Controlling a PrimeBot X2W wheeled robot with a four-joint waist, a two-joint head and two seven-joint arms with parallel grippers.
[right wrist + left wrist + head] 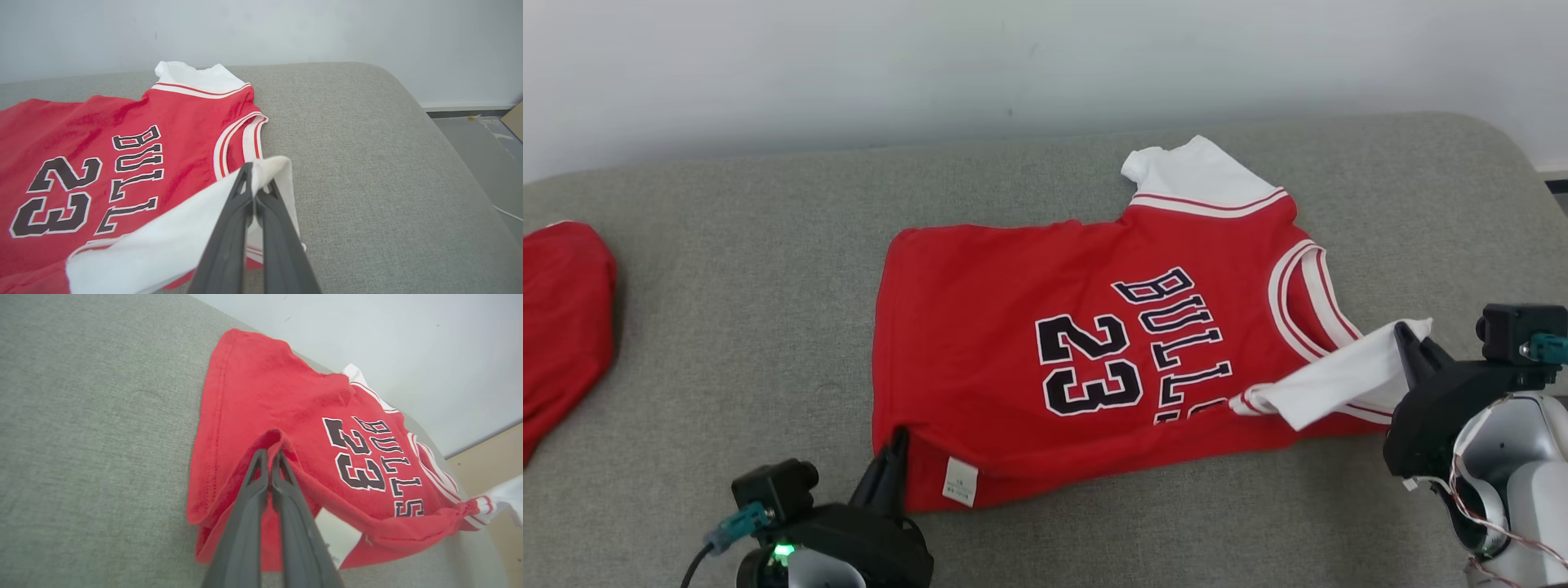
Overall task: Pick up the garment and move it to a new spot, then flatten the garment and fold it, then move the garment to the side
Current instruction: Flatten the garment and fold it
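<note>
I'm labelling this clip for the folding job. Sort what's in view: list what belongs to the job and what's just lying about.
Job:
- jersey
- left gripper, shut on its hem corner
- right gripper, shut on its white sleeve
- cushion it lies on

Lying about:
- red cloth at the cushion's left edge

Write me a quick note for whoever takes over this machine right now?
Left pincer: shut on the near hem corner of the red jersey.
Right pincer: shut on its white sleeve.
Jersey lies mostly flat on the grey cushion, near edge lifted.
Not folded yet; folding and moving aside remain.
Another red garment lies at the far left.
</note>
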